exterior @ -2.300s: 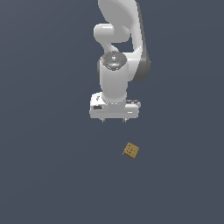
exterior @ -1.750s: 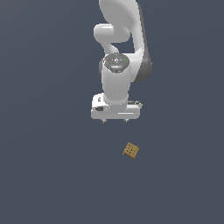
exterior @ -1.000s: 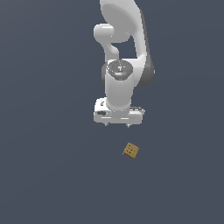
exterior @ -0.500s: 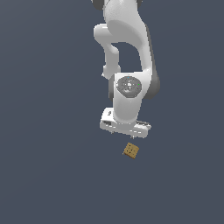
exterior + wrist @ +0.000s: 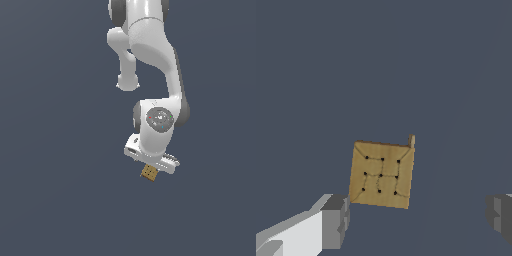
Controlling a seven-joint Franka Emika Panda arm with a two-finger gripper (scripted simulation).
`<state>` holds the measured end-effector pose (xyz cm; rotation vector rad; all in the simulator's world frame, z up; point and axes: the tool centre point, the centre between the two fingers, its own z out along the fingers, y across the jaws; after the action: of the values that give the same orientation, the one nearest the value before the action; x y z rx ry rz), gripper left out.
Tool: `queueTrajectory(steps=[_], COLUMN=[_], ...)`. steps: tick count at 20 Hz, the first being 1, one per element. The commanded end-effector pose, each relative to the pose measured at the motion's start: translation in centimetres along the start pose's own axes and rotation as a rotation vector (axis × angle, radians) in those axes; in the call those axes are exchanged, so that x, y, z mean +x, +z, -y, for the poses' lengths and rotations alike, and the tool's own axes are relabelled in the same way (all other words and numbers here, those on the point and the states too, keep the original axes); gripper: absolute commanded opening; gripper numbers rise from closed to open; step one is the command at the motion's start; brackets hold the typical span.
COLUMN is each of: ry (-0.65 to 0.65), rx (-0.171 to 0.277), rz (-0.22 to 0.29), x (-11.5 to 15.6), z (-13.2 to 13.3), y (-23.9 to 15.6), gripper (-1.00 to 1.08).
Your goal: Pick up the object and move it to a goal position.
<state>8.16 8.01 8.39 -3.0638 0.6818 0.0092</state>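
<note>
The object (image 5: 149,173) is a small tan-brown square block with dark dots on its top face; it lies on the dark grey floor. In the exterior view the white arm leans over it and the gripper (image 5: 151,165) hangs just above it, covering its far edge. In the wrist view the object (image 5: 381,174) lies between the two grey fingertips (image 5: 334,221), nearer to one of them. The gripper (image 5: 418,216) is open, its fingers spread far wider than the block and touching nothing.
The plain dark grey floor (image 5: 60,200) fills both views. The white arm's links (image 5: 150,55) rise above the gripper toward the exterior view's top edge.
The arm has swung down and toward the exterior view's right, bringing the gripper from well above the block to right over it. The block has not moved.
</note>
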Motion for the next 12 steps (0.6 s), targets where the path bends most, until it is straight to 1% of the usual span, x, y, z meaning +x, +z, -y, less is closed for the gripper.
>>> queueTrajectory(steps=[1,7,12], ry=[0.037,0.090,0.103], rx=[0.000,-0.001,-0.001], rz=[-0.003,-0.006,-0.006], x=[0.2,0.4,0.4], z=[0.7,1.8,2.1], y=[0.8,2.0,2.3], gripper=[1.00,1.00,1.00])
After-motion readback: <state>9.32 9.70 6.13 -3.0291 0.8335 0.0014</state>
